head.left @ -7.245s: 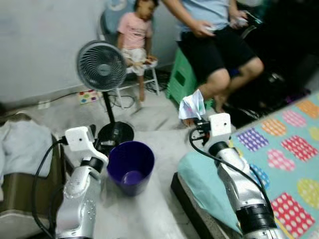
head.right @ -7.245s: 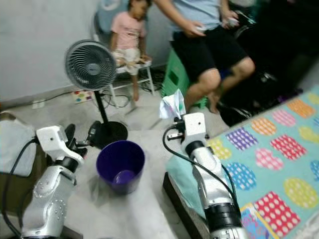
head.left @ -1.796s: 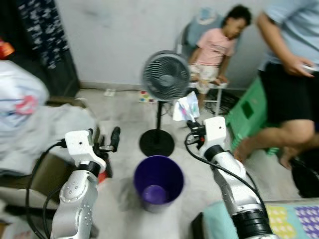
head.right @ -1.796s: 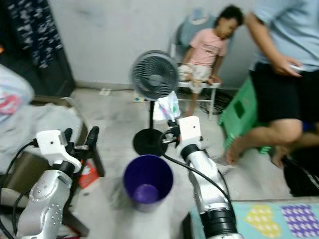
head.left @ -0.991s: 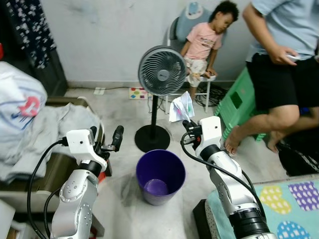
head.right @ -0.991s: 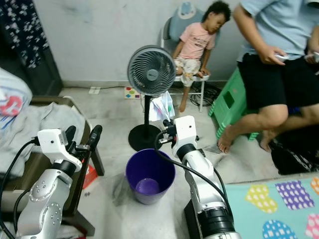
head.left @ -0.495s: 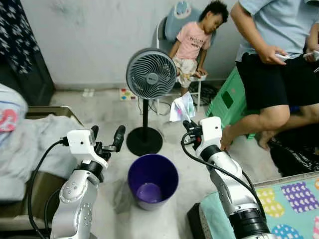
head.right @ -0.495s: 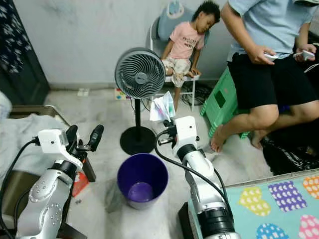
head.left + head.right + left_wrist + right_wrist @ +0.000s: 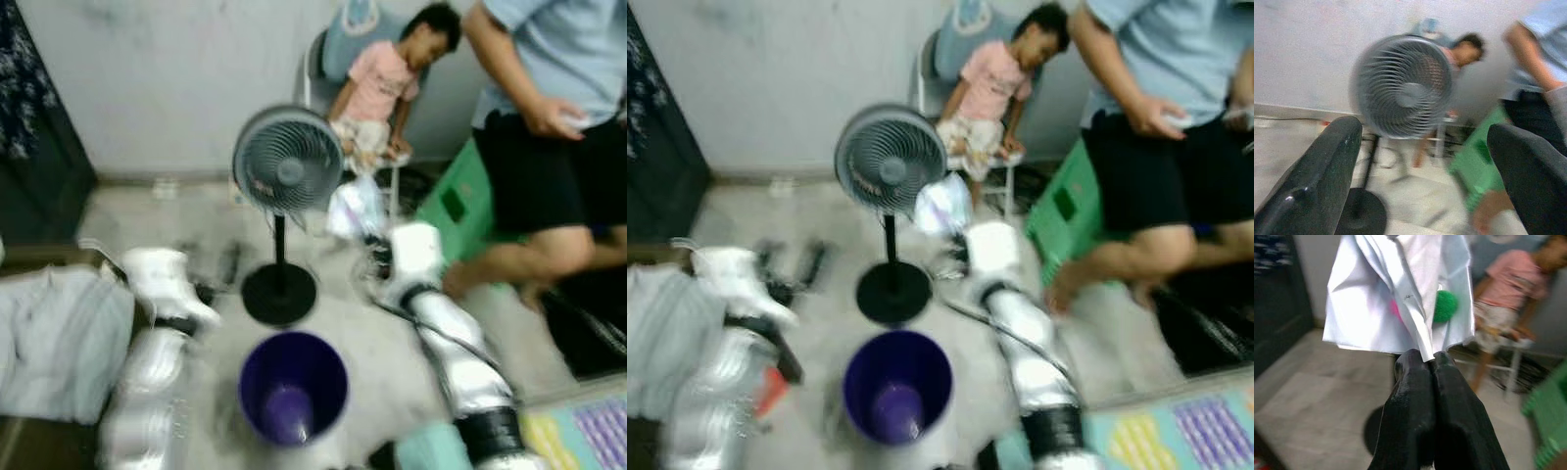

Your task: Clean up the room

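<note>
A purple bin (image 9: 292, 387) stands on the floor just before me, between my two arms. My right gripper (image 9: 1425, 363) is shut on a crumpled white paper wrapper (image 9: 1400, 293) with pink and green print, held up beyond the bin's far right side (image 9: 355, 211). My left gripper (image 9: 1425, 161) is open with nothing between its fingers; it is raised at the bin's left (image 9: 220, 269), facing the fan. The head views are blurred by motion.
A standing fan (image 9: 286, 162) on a round black base is just behind the bin. A child sits on a chair (image 9: 387, 88) at the wall; a person in black shorts (image 9: 549, 147) sits on a green stool. Grey cloth (image 9: 54, 338) lies at left, a patterned mat (image 9: 578, 431) at right.
The camera has moved forward and shaken, so the whole picture is blurred and the bin sits lower in it. The right gripper still holds the wrapper; both arms keep roughly the same pose.
</note>
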`<state>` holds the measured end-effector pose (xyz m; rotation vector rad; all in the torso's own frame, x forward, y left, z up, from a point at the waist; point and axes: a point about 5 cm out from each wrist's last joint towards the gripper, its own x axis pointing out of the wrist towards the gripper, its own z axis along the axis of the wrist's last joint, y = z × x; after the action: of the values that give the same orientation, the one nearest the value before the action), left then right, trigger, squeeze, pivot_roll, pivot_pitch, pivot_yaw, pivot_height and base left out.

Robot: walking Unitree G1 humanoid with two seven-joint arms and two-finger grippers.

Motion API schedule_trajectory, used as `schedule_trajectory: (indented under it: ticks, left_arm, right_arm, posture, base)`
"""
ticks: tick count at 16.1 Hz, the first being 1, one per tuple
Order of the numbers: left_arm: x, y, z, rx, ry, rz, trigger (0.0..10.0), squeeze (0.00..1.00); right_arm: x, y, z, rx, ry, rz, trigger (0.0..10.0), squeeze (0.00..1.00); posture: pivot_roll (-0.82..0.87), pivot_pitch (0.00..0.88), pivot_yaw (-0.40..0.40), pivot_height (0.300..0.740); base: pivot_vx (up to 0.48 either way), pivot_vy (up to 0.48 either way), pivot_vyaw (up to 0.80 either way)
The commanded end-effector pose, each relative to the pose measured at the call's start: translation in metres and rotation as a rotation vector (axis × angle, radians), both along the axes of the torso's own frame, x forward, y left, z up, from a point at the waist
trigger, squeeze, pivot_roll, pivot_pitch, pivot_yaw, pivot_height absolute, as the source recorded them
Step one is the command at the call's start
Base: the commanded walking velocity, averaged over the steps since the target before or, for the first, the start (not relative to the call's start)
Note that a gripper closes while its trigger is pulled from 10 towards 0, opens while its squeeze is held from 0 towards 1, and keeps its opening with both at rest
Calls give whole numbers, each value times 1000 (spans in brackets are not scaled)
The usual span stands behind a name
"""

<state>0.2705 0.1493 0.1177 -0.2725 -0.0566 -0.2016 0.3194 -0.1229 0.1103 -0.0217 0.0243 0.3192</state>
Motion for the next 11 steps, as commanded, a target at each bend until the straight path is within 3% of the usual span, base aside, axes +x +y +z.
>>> schedule_trajectory:
  ticks: [1,4,9,11]
  left_arm:
    - [-1,11,3,22,-9,42,10000,0]
    - [0,14,2,25,0,59,10000,0]
    - [1,15,2,32,4,74,10000,0]
    - [2,15,2,34,5,76,10000,0]
  right_arm:
    - [1,9,7,12,-26,20,10000,0]
    - [2,10,8,2,-34,24,10000,0]
    - [2,10,9,1,-39,25,10000,0]
    - [3,10,10,3,-40,23,10000,0]
  posture:
    - [-15,43,-57,740]
    - [-14,46,-58,740]
    - [-14,50,-60,740]
    - [-15,52,-61,740]
  base:
    - [0,0,0]
    - [0,0,0]
    - [0,0,751]
    - [0,0,0]
